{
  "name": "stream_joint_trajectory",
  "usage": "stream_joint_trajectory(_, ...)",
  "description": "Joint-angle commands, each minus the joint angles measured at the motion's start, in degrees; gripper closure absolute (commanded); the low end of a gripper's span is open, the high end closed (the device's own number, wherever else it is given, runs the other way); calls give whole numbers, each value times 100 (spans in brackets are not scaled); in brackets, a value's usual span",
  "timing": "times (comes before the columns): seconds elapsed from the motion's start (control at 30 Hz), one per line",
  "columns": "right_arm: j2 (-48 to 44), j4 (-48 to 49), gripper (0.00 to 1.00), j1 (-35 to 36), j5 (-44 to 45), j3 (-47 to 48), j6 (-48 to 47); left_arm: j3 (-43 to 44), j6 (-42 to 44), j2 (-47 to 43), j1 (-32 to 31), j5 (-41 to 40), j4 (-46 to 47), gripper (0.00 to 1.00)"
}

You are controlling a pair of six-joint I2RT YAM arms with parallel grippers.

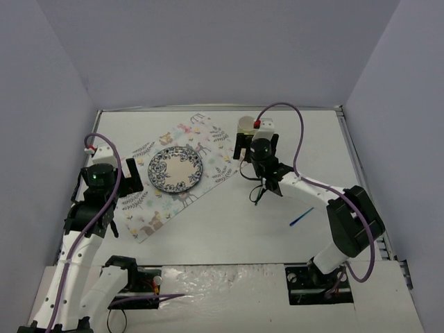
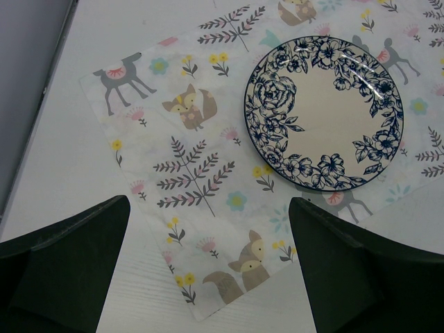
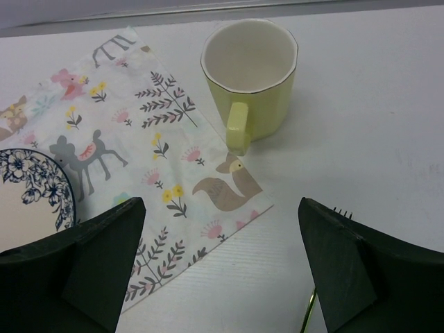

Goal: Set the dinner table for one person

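Observation:
The white dinner table (image 1: 229,229) carries a floral animal-print placemat (image 1: 156,205), laid at a slant. A blue-patterned plate (image 1: 176,168) sits on the placemat and also shows in the left wrist view (image 2: 322,111). A pale yellow mug (image 3: 250,76) stands upright at the placemat's far right corner, its handle towards the camera. My right gripper (image 3: 222,202) is open and empty, hovering just near of the mug (image 1: 246,125). My left gripper (image 2: 208,201) is open and empty above the placemat's near-left part (image 2: 201,166), left of the plate.
A fork with dark tines (image 3: 340,209) and a green handle (image 3: 309,312) lies under my right finger. A thin blue utensil (image 1: 302,217) lies on the table to the right. Grey walls enclose the table on three sides.

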Motion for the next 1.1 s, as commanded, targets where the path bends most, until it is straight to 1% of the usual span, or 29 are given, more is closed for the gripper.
stream_joint_trajectory(0.0,391,533,14,-98,371,538,115,56,-28,2,21,-73,256,3)
stream_joint_trajectory(0.2,927,740,25,-263,275,794,192,56,-32,-20,21,-69,261,3)
stream_joint_trajectory(0.33,1176,991,34,-488,-4,817,276,56,-28,-34,21,-59,261,3)
stream_joint_trajectory(0.4,1263,1065,41,-613,-117,831,260,56,-28,-26,21,-52,268,3)
stream_joint_trajectory(0.43,1306,1133,42,-637,-181,832,247,61,-28,-25,21,-50,269,3)
stream_joint_trajectory(0.57,1446,1281,46,-717,-385,898,81,74,-28,-25,21,-33,278,3)
stream_joint_trajectory(0.8,1580,1410,50,-709,-496,1016,-131,74,-28,-42,21,-33,279,3)
stream_joint_trajectory(0.9,1593,1464,53,-668,-480,1008,-151,74,-32,-42,21,-29,287,3)
stream_joint_trajectory(1.07,1689,1460,54,-603,-436,1110,-203,77,-31,-51,21,-19,287,3)
